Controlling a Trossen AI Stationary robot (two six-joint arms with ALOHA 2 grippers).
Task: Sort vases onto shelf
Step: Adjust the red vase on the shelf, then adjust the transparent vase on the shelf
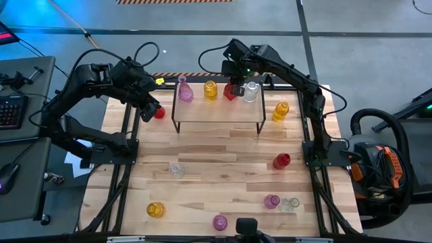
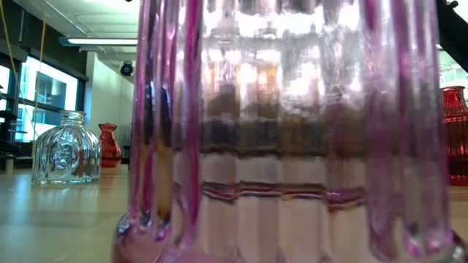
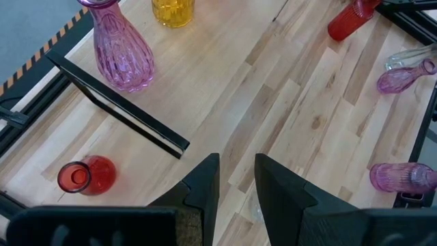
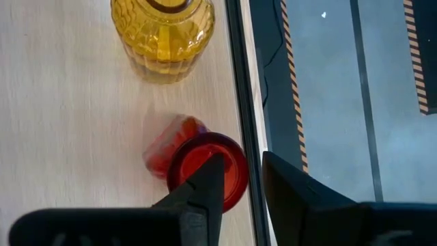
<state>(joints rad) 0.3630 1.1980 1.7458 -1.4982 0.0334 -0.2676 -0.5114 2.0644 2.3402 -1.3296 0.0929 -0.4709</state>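
A pale butcher-block table stands on grey concrete floor. The shelf, light wood on thin black legs, carries ribbed pink, amber, red and clear glass vases. The right gripper hovers over the red vase's rim. The left gripper, slightly parted and empty, hovers near another red vase; more vases are scattered across the table.
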